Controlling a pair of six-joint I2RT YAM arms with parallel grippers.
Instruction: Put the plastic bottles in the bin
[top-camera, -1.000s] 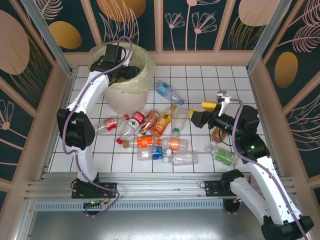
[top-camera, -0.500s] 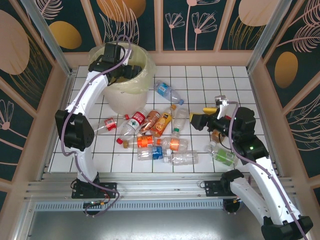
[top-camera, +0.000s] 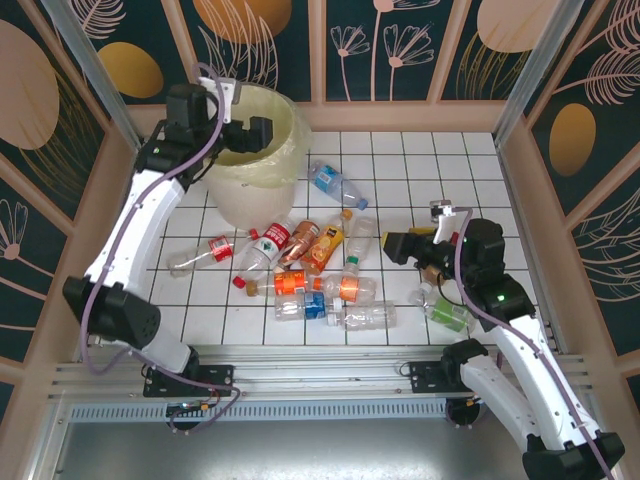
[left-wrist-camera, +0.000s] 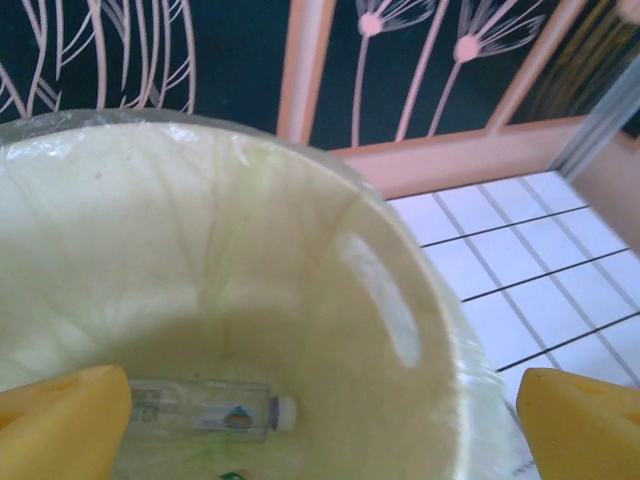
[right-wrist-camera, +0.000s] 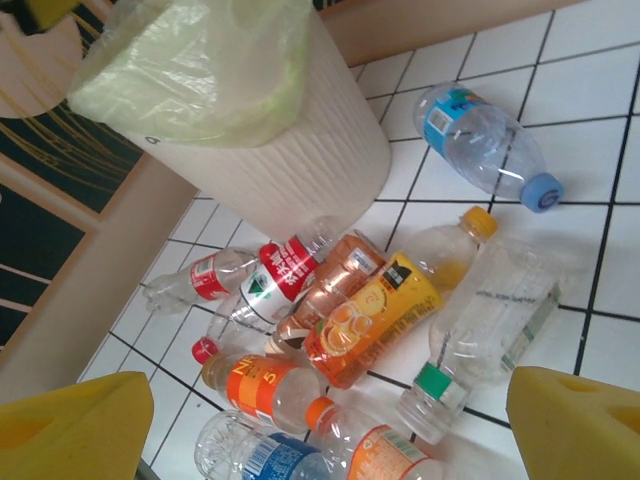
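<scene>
White-tiled table (top-camera: 420, 160) in a booth w/ dark floral wall panels. The bin (top-camera: 245, 200) stands upper left in the top view, liner bag over its rim. The left gripper (top-camera: 255, 133) hangs over the bin's mouth. In its wrist view the yellow pads (left-wrist-camera: 60, 420) sit at the btm corners, spread wide w/ nothing btwn them. One clear bottle (left-wrist-camera: 210, 410) lies on the bin floor below. So on that side the drop looks done; next is prob. a swing over to the pile.

The right gripper (top-camera: 400, 243) is right of ctr, well above the table. Its pads (right-wrist-camera: 575, 420) are also wide apart and empty, so it looks like the reach step, no grip yet. The plastic bottles (top-camera: 320, 270) lie mid-table, many touching:
- blue-label bottle (right-wrist-camera: 485, 145), apart at top
- orange juice bottle (right-wrist-camera: 375, 315)
- clear bottle w/ green neck band (right-wrist-camera: 490, 320)
- red-label bottle (right-wrist-camera: 285, 275)

Next move needs one target, jaws across the body, not the ends. Packed round bottles will likely roll or shove neighbours.

Hard to tell:
- which bottle the right arm is after
- how many are in the bin, since the left arm covers much of its inside in the top view
- an orange bottle (top-camera: 432, 272), partly under the right wrist
- label print, too small to read
</scene>
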